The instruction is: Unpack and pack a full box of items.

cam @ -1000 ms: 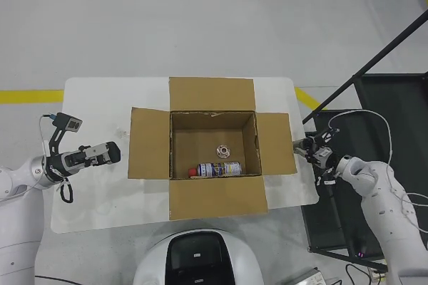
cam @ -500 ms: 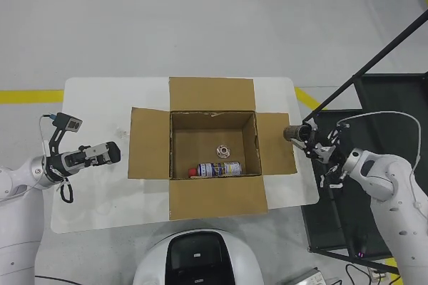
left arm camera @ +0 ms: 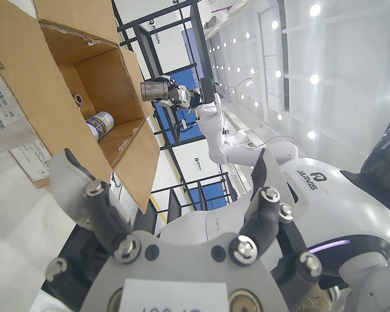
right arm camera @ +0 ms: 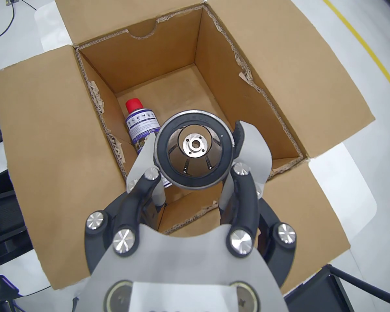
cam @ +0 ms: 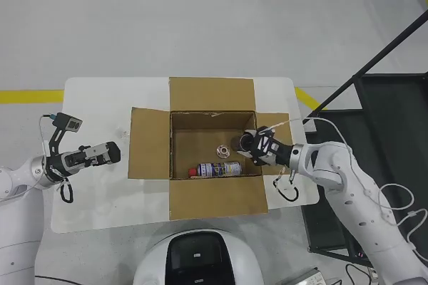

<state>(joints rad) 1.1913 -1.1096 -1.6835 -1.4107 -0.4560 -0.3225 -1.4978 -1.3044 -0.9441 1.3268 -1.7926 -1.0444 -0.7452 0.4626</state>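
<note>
Right claw (right arm camera: 195,150) grasps a metal cylinder (right arm camera: 194,121) over the cardboard box (right arm camera: 214,66); left claw (left arm camera: 162,163) released beside it.

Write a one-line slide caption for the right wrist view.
Right gripper holds a hollow metal cylinder over the open cardboard box, a red-capped spray can lying inside.

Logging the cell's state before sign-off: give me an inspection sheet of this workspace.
surface: white table.
job's things: open cardboard box holds a lying spray can and a small metal flange; round metal part held above its opening.
clutter: nothing seen.
grippers: right gripper shut on that part; left gripper open, over the table beside the box.
cables: cable loop at the right arm; black cable on the floor.
surroundings: black rack, yellow floor line.
</note>
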